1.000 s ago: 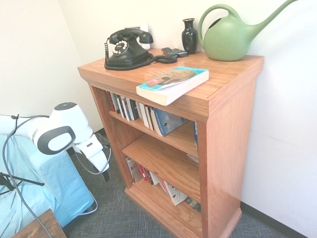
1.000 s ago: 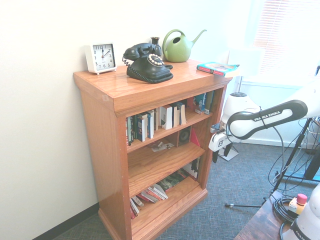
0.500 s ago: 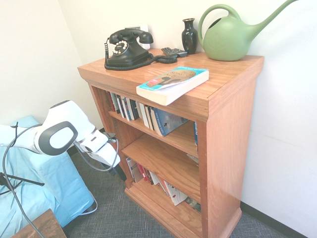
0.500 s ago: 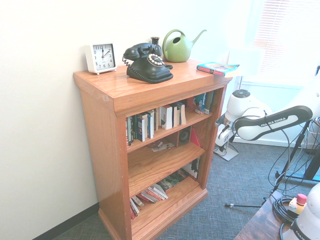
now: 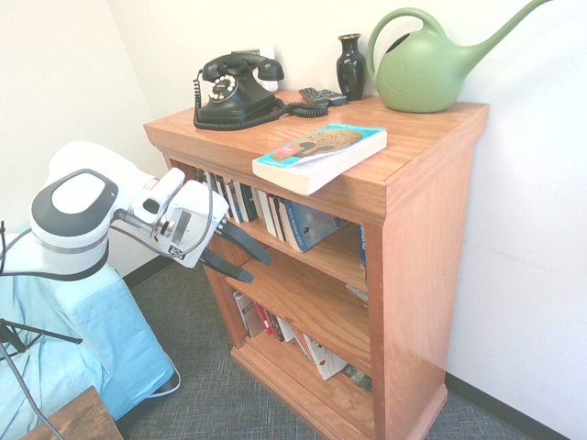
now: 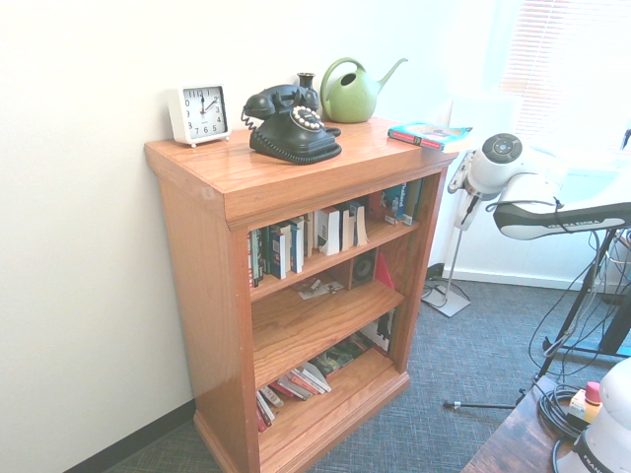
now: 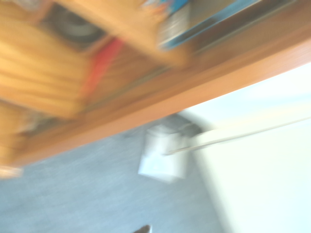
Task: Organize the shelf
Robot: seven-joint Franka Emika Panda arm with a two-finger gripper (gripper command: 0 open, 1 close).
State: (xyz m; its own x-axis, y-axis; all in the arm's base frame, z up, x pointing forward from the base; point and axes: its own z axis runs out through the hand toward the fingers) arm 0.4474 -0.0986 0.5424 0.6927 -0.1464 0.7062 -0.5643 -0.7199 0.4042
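The shelf of reddish-orange wood stands against the wall, also in the second exterior view. On its top lie a teal book, a black dial phone, a green watering can, a black vase and a white clock. Upright and leaning books fill the upper tier. More books lie slumped on the bottom tier. My gripper is open and empty, level with the middle tier's left front edge, pointing into the shelf. The wrist view is blurred wood.
A blue-covered piece stands below the arm. A dark wooden table corner sits at the near edge. A small dark box and loose papers lie on the middle tier. Grey carpet covers the floor.
The arm has lifted from low beside the shelf and swung toward it. The gripper went from hanging downward at about table height to pointing sideways at the middle tier.
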